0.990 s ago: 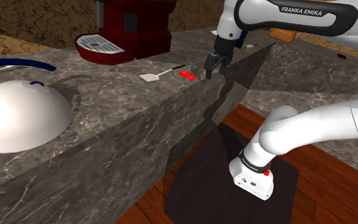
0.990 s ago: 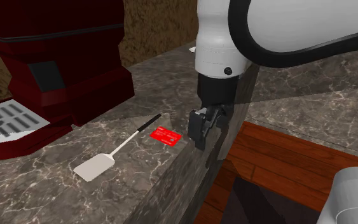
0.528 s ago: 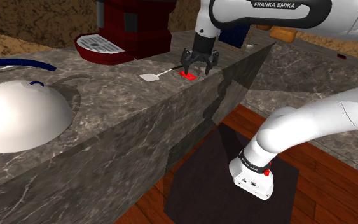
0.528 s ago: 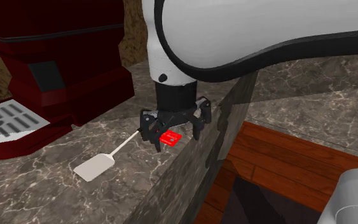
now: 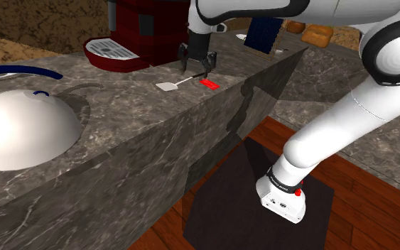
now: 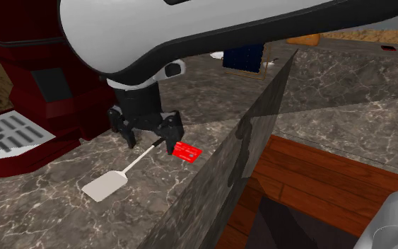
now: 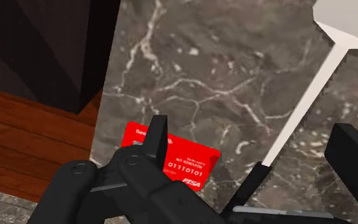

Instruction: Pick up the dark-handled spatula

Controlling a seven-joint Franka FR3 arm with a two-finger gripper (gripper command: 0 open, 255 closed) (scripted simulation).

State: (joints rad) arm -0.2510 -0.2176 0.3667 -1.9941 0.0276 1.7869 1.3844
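Two fingers of the gripper stand wide apart astride the spatula handle, gripping nothing; red card at its four o'clock.

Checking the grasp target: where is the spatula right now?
In the second exterior view the spatula lies flat on the marble counter, handle end beside the red card under the open gripper, blade toward lower left.
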